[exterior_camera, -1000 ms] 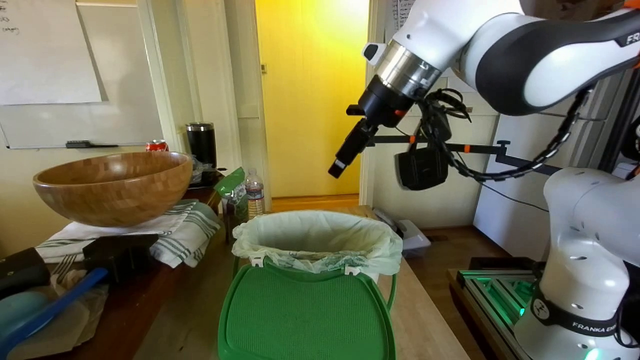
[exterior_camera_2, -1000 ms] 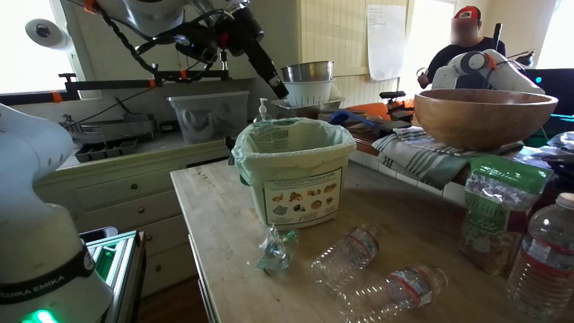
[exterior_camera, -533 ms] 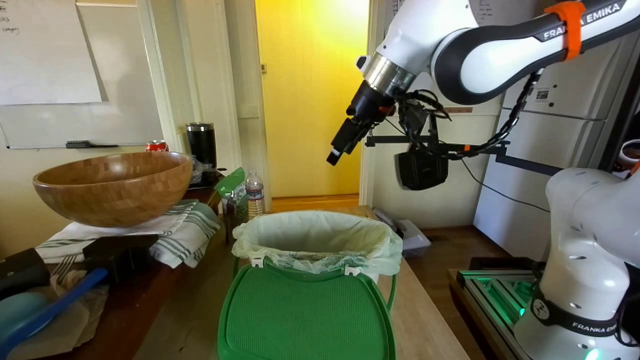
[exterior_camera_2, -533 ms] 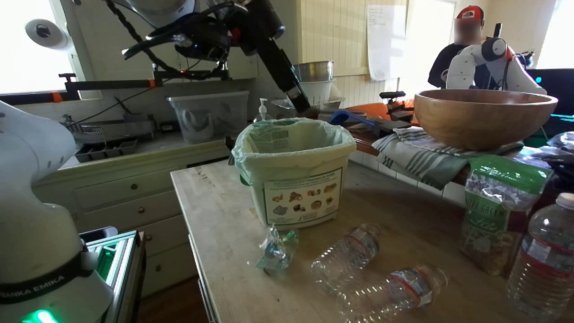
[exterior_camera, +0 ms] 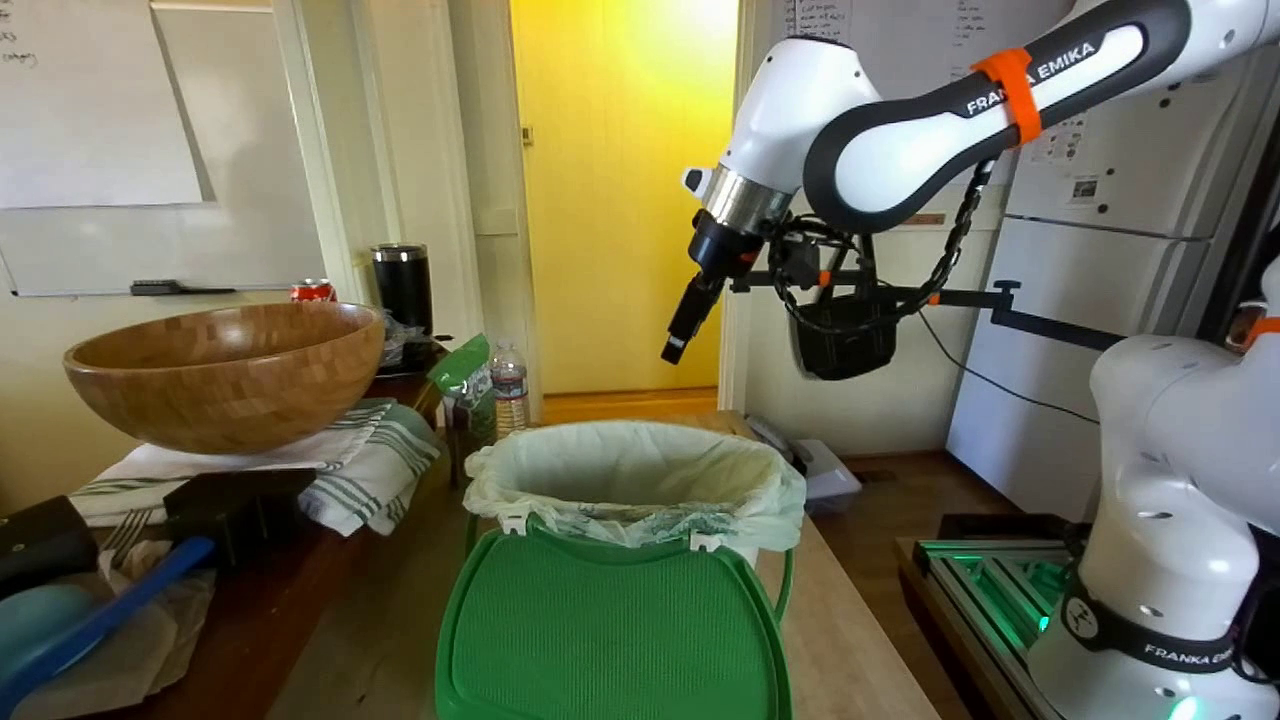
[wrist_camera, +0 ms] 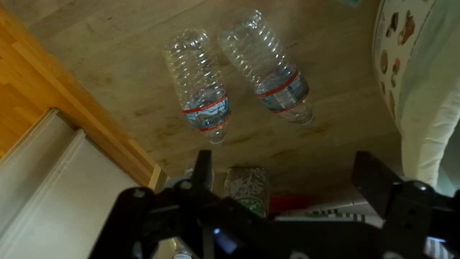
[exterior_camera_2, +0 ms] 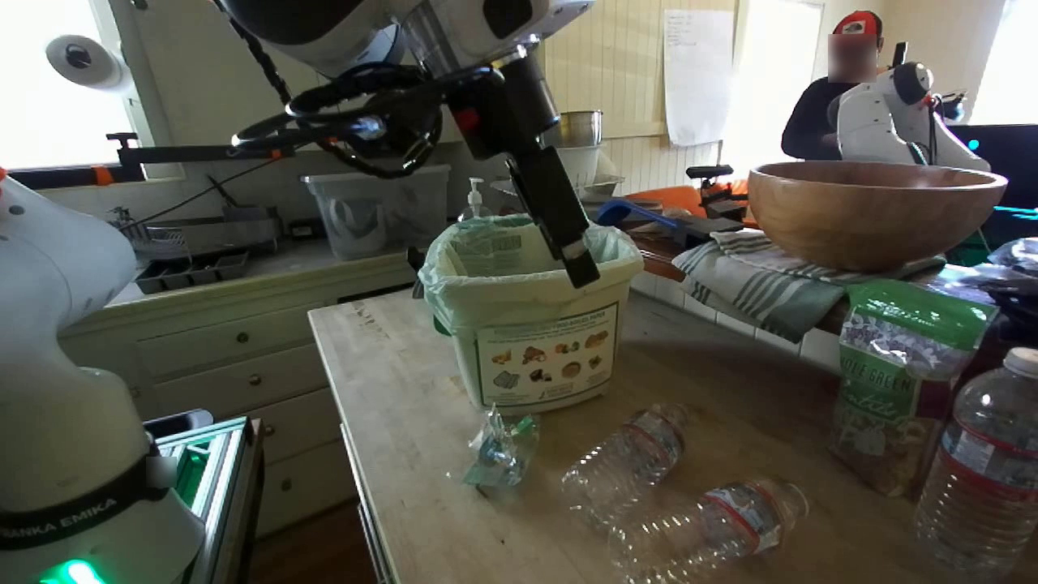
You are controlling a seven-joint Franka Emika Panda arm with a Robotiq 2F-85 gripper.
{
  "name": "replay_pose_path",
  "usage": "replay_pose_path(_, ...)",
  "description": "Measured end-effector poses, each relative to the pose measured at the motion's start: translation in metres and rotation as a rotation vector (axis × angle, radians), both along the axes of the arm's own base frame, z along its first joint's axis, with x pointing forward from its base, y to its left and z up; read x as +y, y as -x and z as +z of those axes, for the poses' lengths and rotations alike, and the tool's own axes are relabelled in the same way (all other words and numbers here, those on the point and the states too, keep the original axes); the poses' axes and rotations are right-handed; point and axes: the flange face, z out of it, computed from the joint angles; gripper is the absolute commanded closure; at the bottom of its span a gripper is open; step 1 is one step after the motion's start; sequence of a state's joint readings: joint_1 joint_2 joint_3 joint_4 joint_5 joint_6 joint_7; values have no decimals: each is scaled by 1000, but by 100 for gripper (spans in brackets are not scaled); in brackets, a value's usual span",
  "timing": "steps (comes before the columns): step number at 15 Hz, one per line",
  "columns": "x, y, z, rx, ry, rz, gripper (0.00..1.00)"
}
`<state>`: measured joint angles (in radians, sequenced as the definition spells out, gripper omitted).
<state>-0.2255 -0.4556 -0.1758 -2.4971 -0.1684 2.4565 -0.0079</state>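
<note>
Hanging above the wooden worktop [exterior_camera_2: 389,389], the gripper [wrist_camera: 284,162] pointed obliquely downward, and its two fingers [wrist_camera: 373,176] were standing wide apart, with only air between them. In an exterior view, its tips appeared in front of the food-scrap bin [exterior_camera_2: 547,357], which stood upright on the worktop; the wrist view showed this bin at one side of the fingers. A pale green liner [exterior_camera: 640,465] covered the inside of the bin and was folded over its edge, while the green lid [exterior_camera: 615,620] hung outward. Near the bin, a clear plastic bottle [wrist_camera: 271,72] lay on its side, and a second clear bottle [wrist_camera: 201,88] lay just beside it; both were lower than the gripper and apart from the fingers. Just in front of the bin there was also a crumpled plastic wrapper [exterior_camera_2: 501,450]. Farther along, a pouch [exterior_camera_2: 908,389] with a green top stood upright near a capped plastic bottle [exterior_camera_2: 981,466]. Beyond these, a large wooden bowl [exterior_camera_2: 872,215] rested on a striped towel [exterior_camera_2: 754,280]. At the back, a red-capped person [exterior_camera_2: 811,122] stood behind another robot arm [exterior_camera_2: 868,113].
</note>
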Motion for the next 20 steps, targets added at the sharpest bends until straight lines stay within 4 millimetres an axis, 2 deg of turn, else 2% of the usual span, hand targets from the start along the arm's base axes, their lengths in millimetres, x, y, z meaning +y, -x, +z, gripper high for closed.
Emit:
replay_pose_path(7,4,-1,6,-9,11,17,0)
replay_pose_path(10,-4,1,0,15,30,80,0)
replay_pose_path(16,-51,8,-36,117,48,260,0)
replay_pose_path(20,-63,7,-70,214,61,340,0)
